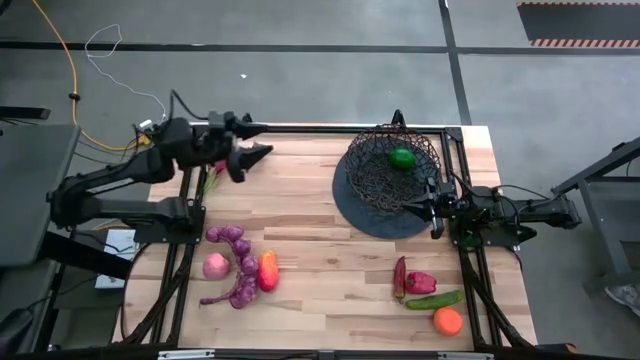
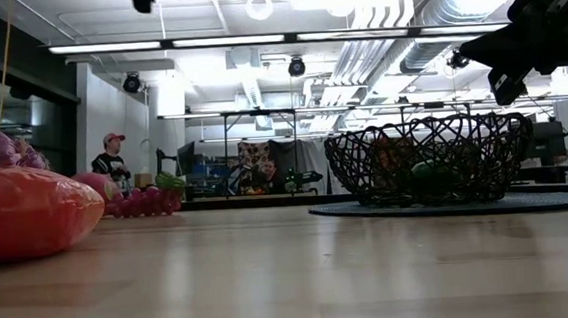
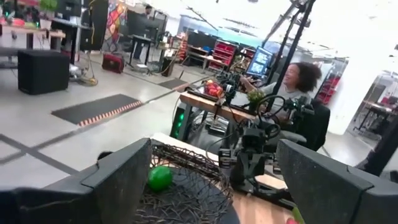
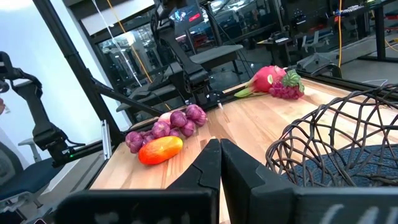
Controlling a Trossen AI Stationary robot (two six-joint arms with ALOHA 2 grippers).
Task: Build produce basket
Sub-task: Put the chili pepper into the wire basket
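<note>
So the basket (image 1: 392,180) sits at 1 o'clock on the table (image 1: 320,250), just one green piece (image 1: 402,157) in it. My left gripper (image 1: 248,157) hovers at 11, fingers spread and empty, I'd guess heading back for more. The right gripper (image 1: 428,208), pressed together, hovers near the basket's 4 o'clock edge. Remaining produce (image 1: 240,266) lies at 7, 5 and 10.

Left pincer (image 1: 262,151) raised, fingers apart; right pincer (image 1: 408,207) closed, low.
</note>
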